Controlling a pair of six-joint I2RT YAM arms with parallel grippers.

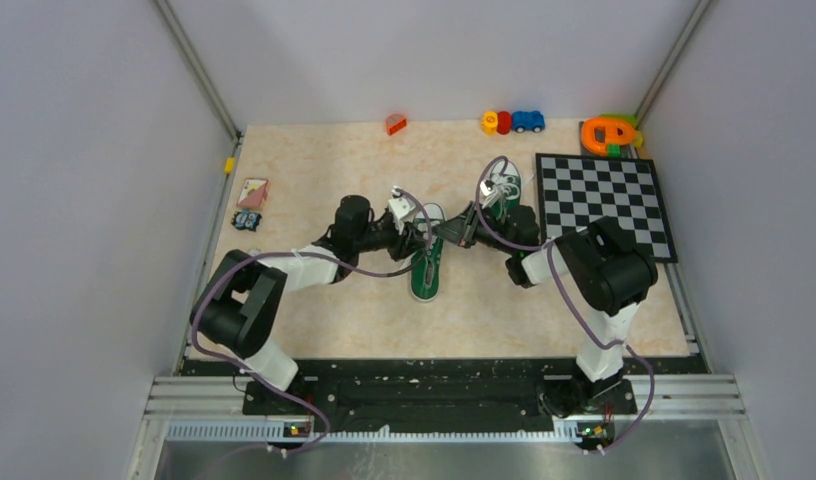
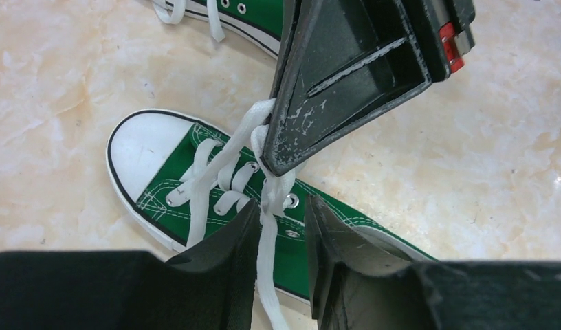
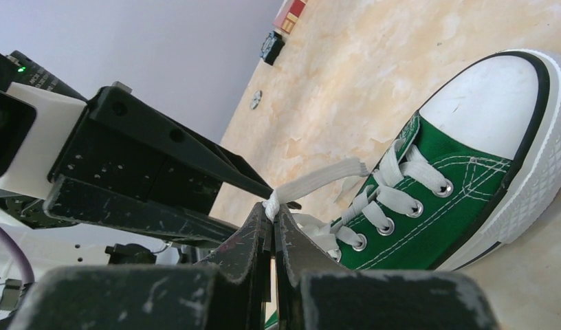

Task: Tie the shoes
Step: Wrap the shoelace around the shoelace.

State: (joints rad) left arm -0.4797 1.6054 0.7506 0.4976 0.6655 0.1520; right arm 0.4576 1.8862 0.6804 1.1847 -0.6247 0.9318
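Two green sneakers with white toe caps lie on the table. The near shoe [image 1: 427,268] lies between my arms, and the far shoe [image 1: 502,188] lies beside the chessboard. My right gripper [image 3: 272,210] is shut on a white lace [image 3: 319,180] of the near shoe [image 3: 463,172] and holds it up taut. In the left wrist view the right gripper [image 2: 278,161] pinches the lace [image 2: 254,127] above the shoe [image 2: 195,185]. My left gripper [image 2: 281,210] is open, with a lace strand [image 2: 267,254] running between its fingers. The far shoe's edge [image 2: 260,14] shows at the top.
A black-and-white chessboard [image 1: 604,200] lies at the right. Toy cars [image 1: 512,122], an orange toy [image 1: 608,133] and a red block [image 1: 395,124] stand along the back edge. Cards [image 1: 252,192] and a small dark object [image 1: 247,221] lie at the left.
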